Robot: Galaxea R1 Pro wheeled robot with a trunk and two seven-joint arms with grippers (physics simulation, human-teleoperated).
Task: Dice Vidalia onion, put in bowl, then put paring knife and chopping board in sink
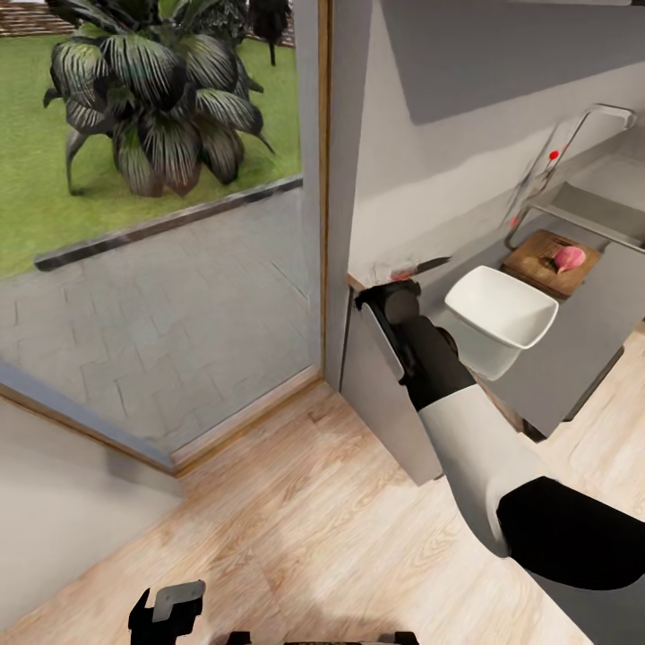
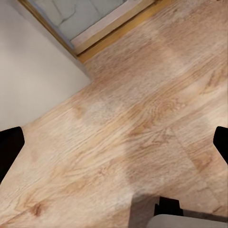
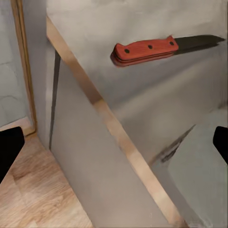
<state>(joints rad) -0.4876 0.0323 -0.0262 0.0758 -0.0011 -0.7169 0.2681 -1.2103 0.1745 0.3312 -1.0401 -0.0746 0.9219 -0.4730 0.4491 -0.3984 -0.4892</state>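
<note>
Two arms show in the head view: the right arm reaches forward to the near end of the countertop (image 1: 573, 296), its right gripper (image 1: 391, 291) poised just short of the paring knife (image 1: 421, 266), while the left gripper (image 1: 167, 611) hangs low over the wooden floor (image 1: 296, 528). In the right wrist view the fingertips (image 3: 9, 152) stand far apart at the two edges of the picture, so the claw is spread wide and grips nothing; the knife (image 3: 156, 49) lies flat on the grey worktop near its end edge, red handle toward the corner and dark blade pointing along the counter. The left wrist view likewise shows its fingertips (image 2: 9, 147) wide apart above bare floorboards. Further along the counter sits the white bowl (image 1: 500, 309), and beyond it the chopping board (image 1: 548, 262) with the Vidalia onion (image 1: 569, 258) resting on top. The sink (image 1: 591, 210) and its tap (image 1: 573, 143) lie past the board. A window (image 1: 161, 179) beside the counter looks out on a leafy plant (image 1: 161, 98).
</note>
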